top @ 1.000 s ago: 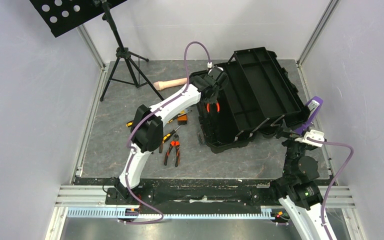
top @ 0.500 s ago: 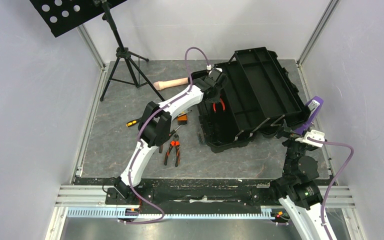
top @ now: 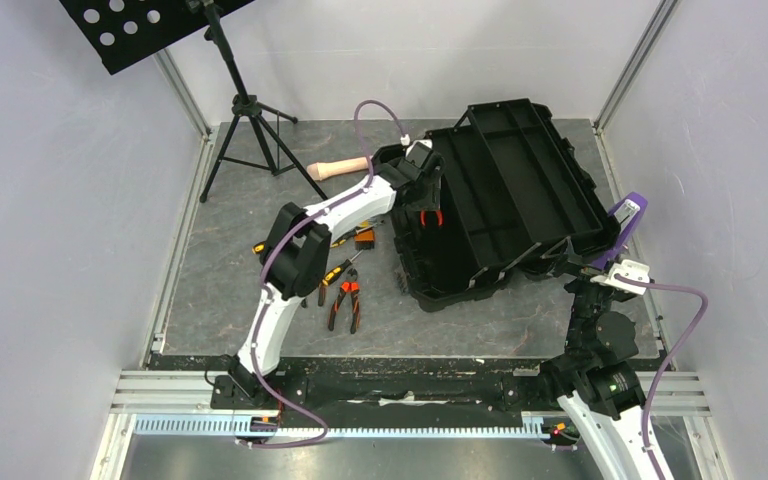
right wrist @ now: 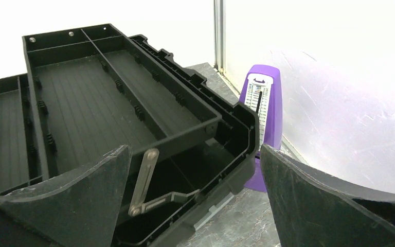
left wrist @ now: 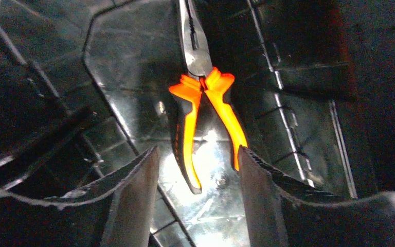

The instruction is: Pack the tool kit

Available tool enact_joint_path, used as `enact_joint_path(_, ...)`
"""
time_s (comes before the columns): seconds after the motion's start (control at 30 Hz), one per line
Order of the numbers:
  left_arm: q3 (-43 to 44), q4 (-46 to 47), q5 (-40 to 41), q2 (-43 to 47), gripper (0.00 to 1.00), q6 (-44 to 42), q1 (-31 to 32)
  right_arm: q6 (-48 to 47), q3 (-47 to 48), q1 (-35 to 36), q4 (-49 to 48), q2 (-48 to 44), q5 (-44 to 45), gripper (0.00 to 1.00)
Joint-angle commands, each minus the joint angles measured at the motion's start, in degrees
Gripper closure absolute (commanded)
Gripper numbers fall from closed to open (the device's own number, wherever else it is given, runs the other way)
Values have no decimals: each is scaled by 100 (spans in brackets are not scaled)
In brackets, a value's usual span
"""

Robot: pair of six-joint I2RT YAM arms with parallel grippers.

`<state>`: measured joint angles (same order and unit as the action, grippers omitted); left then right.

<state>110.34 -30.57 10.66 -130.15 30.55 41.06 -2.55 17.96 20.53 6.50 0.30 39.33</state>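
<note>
The black toolbox [top: 520, 190] stands open, its tray [right wrist: 92, 98] swung up and back. Orange-handled pliers [left wrist: 201, 110] lie on the floor inside the box, also seen from above as pliers [top: 428, 215]. My left gripper [left wrist: 197, 149] hangs just above their handle ends, open, one finger on each side; the right handle tip is close against the right finger [left wrist: 257, 195]. A second pair of pliers [top: 345, 302] and yellow/black screwdrivers [top: 335, 270] lie on the table left of the box. My right gripper [right wrist: 195, 149] is open and empty at the box's near right corner.
A purple metronome-like object [top: 622, 222] stands right of the toolbox, close to my right gripper [top: 570, 265]. A beige handle [top: 340, 168] lies behind the left arm. A black tripod stand [top: 250, 115] is at the back left. A small orange item [top: 364, 236] sits by the screwdrivers.
My left gripper's jaws have spread apart and let go of the orange pliers, which now rest inside the toolbox. The right arm has not moved.
</note>
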Motion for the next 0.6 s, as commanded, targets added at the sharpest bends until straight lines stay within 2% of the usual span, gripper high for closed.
enact_joint_path(0.0, -498, 152, 82, 1819, 30, -462, 95, 79, 3, 39, -123, -440, 67, 2)
enact_joint_path(0.17, -1691, 156, 175, 3120, 25, -588, 95, 79, 6, 38, -123, -478, 28, 2)
enact_joint_path(0.27, -2261, 361, 280, 3490, 24, -627, 87, 62, -3, 38, -148, -453, -58, 2)
enact_joint_path(0.47, -2254, 727, -346, 2863, 28, -236, 87, 44, 31, 38, -145, -387, -266, 2)
enact_joint_path(0.57, -2209, 860, -439, 2922, 28, -94, 88, 48, 219, 38, -6, -181, -714, 2)
